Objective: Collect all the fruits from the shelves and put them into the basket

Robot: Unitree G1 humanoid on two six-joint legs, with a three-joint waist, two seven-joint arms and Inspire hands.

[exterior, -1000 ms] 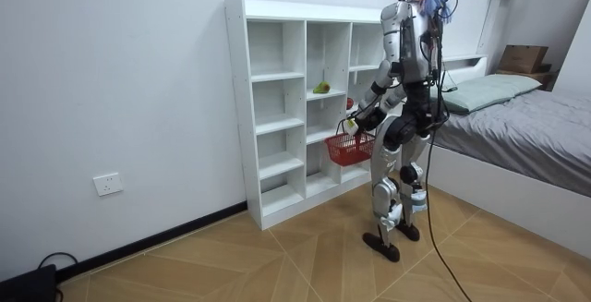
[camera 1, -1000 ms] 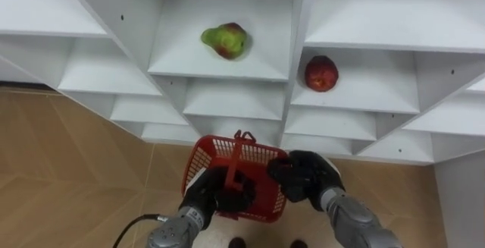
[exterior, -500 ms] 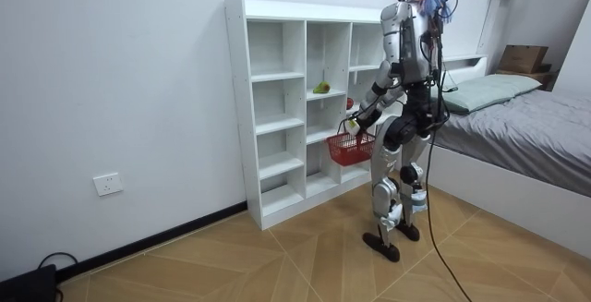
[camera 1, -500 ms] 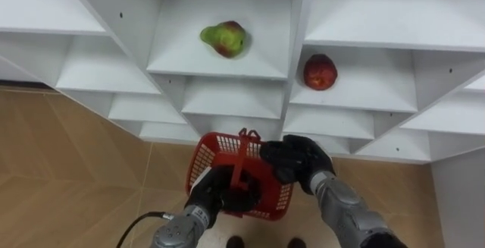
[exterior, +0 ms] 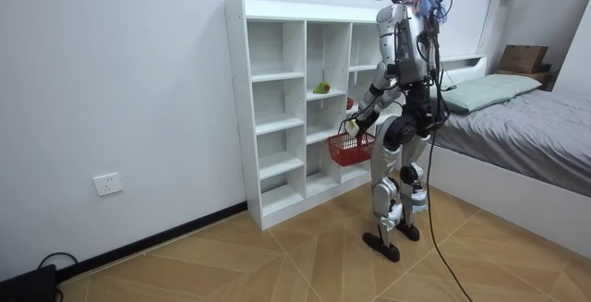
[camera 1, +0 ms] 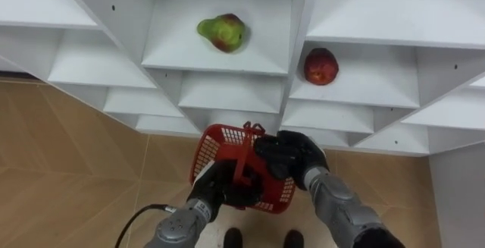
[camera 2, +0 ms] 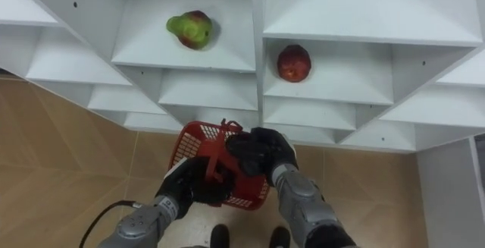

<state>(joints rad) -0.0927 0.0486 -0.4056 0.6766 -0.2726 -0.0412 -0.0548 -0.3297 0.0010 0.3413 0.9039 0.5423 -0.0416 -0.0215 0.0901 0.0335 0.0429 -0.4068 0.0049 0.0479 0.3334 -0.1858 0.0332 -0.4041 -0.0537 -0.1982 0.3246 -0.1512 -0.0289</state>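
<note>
We stand facing the white closet (exterior: pixel 277 108), wooden floor (camera 1: pixel 68 164) below it at left, looking down over its shelves.

Green-red pear (camera 1: pixel 221 32): lies on a shelf in the middle column, apart from both hands.

Left hand (camera 1: pixel 220 193): low in the eye views, fingers curled round the upright handle of the red basket (camera 1: pixel 216 145). The basket hangs in front of the lower shelves, under the pear's column.

Right hand (camera 1: pixel 292 155): sits over the basket's right rim, just beside the handle. Fingers are closed and we see nothing held in it. It is below the apple's shelf and not touching any fruit.

Red apple (camera 1: pixel 320 66): on a shelf in the right column, one level lower than the pear's and close to the divider between the two columns.

In the room view we stand upright close to the closet's right end with the basket at thigh height, and a bed (exterior: pixel 526 126) is on the room view's right.
</note>
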